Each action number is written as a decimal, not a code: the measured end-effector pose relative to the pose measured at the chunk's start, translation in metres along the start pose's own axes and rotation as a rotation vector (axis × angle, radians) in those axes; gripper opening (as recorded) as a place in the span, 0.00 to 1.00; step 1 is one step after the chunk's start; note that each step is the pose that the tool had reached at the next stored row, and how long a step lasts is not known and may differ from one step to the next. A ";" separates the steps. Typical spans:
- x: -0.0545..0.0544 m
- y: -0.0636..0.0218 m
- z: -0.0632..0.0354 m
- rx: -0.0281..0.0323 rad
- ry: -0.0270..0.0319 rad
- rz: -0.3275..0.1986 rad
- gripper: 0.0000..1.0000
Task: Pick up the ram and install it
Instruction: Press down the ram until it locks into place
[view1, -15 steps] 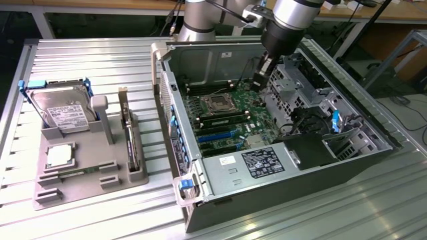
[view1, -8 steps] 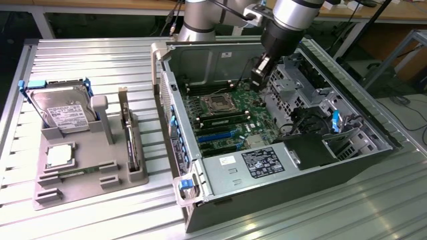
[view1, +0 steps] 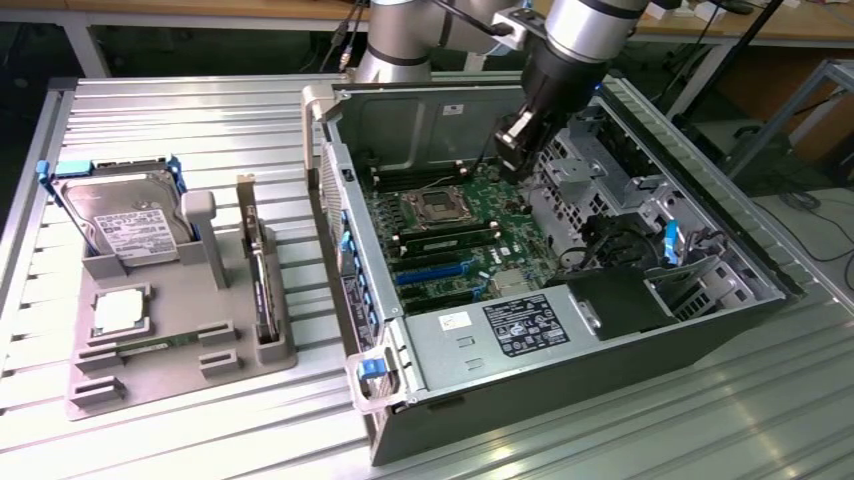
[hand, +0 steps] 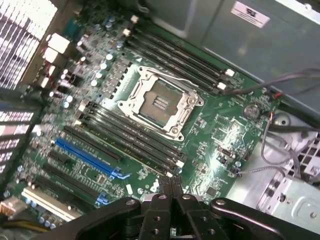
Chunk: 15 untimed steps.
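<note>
Now hand (hand: 171, 181) empty (black fingers pressed together); glossy green motherboard (hand: 220, 130) below.

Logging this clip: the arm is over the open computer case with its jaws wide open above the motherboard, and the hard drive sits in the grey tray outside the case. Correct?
Not quite. The wrist view shows the gripper with its jaws shut, empty, above the motherboard. The rest holds: in the exterior view the arm is over the open computer case, and the hard drive sits in the grey tray.

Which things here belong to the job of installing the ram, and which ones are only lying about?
Job: gripper, shut above the motherboard; memory slots; ram lying in the grey tray.
Lying about: hard drive; silver processor chip; expansion card.
</note>
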<state>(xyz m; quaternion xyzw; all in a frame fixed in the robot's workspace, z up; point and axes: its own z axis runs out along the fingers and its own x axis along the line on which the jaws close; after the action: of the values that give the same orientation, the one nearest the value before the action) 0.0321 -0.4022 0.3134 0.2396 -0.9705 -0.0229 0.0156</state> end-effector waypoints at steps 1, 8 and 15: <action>0.000 0.0000 0.0002 -0.0004 -0.0010 0.020 0.10; 0.000 -0.0001 0.0019 -0.0035 -0.0096 0.186 0.10; 0.000 -0.0002 0.0039 -0.0070 -0.0190 0.368 0.10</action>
<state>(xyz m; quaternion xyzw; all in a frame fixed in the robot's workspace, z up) 0.0321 -0.4022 0.3095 0.0577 -0.9980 -0.0253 0.0111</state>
